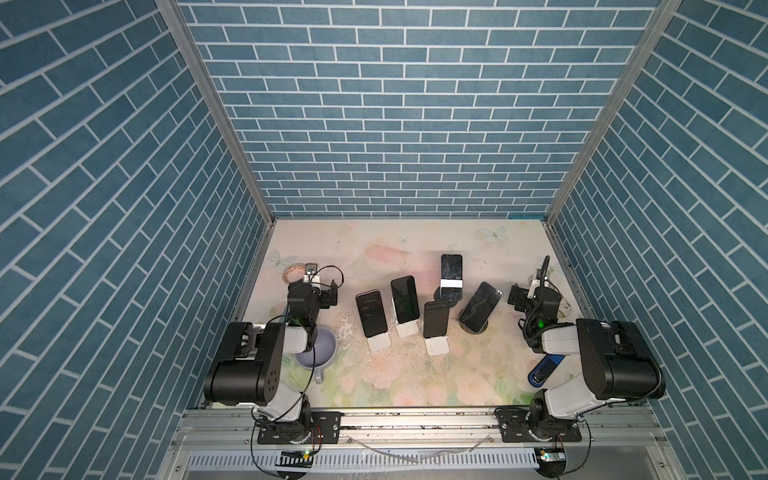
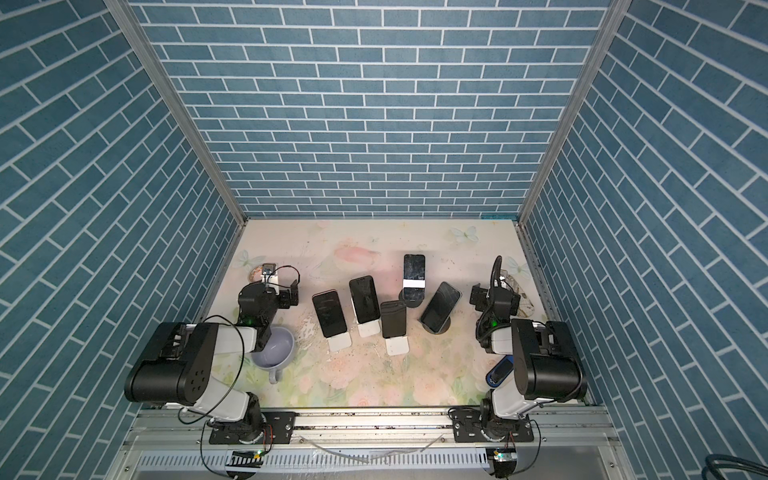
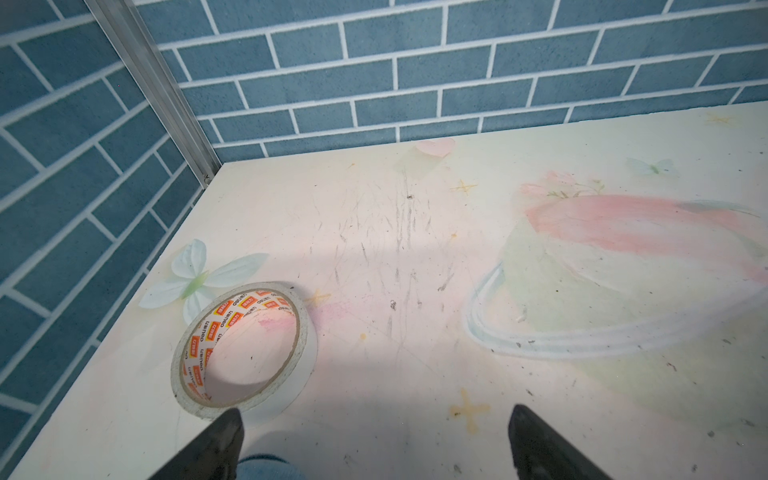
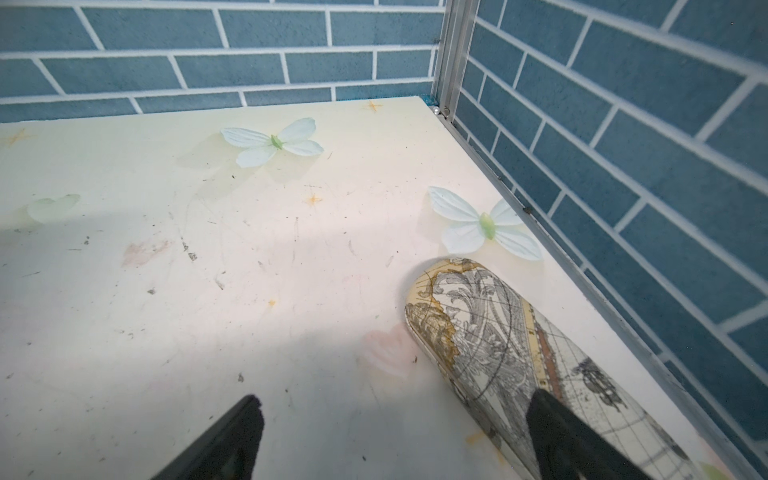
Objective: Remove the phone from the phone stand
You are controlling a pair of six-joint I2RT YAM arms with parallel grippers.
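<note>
- 5 phones (image 1: 404, 298)
- 5 phone stands (image 1: 379, 341): 3 white, 2 black
- 1 mug (image 1: 318, 353)
- 1 tape roll (image 3: 245, 347)
- 1 glasses case (image 4: 498, 340)
- 1 blue object (image 1: 544, 368), kind unclear
- 2 robot arms (image 1: 249, 365)

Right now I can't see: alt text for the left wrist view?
A white tape roll with orange-printed core lies on the pale floral tabletop beside the left gripper, jaws open and empty; blue brick walls behind.

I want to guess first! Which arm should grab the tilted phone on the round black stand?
Right, probably. The right gripper hangs open nearest that tilted phone; the left gripper, also open, has four other phones between.
</note>
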